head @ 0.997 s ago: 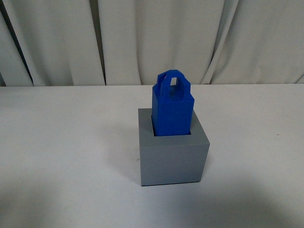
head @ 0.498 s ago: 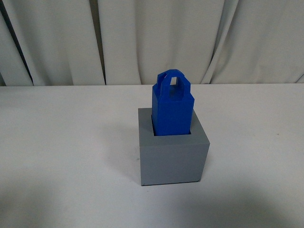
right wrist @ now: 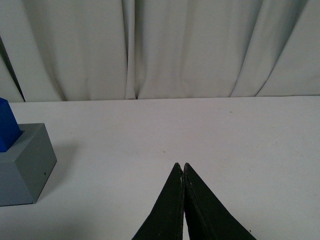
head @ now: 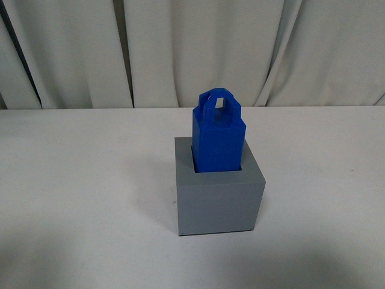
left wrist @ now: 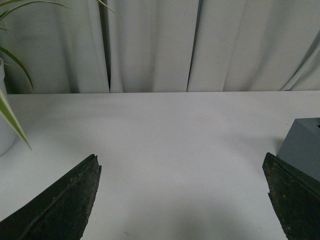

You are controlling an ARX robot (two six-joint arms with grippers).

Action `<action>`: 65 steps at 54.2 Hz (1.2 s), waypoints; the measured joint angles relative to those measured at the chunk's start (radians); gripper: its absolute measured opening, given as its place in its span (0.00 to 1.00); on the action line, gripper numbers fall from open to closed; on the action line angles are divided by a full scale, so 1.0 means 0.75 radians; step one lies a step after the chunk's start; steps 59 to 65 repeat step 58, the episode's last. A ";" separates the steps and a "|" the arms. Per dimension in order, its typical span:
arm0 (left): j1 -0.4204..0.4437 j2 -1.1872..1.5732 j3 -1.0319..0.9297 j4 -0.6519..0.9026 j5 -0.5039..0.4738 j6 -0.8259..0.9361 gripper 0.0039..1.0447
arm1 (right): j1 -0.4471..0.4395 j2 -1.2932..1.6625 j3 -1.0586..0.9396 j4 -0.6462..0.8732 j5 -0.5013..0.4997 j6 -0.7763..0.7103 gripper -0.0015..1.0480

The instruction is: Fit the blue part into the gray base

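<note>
The blue part (head: 218,135) stands upright in the square recess of the gray base (head: 220,198) at the middle of the white table, its handle loop on top. Neither arm shows in the front view. My left gripper (left wrist: 182,162) is open and empty over bare table, with a corner of the gray base (left wrist: 303,145) beside one finger. My right gripper (right wrist: 183,166) is shut and empty, well away from the gray base (right wrist: 25,165) and the blue part (right wrist: 7,131), which show at the edge of its view.
The white table (head: 78,180) runs to a pale curtain (head: 180,48) at the back. Green plant leaves (left wrist: 12,117) and a white pot edge show in the left wrist view.
</note>
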 joint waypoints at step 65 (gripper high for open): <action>0.000 0.000 0.000 0.000 0.000 -0.001 0.94 | 0.000 -0.001 0.000 0.000 0.000 0.002 0.93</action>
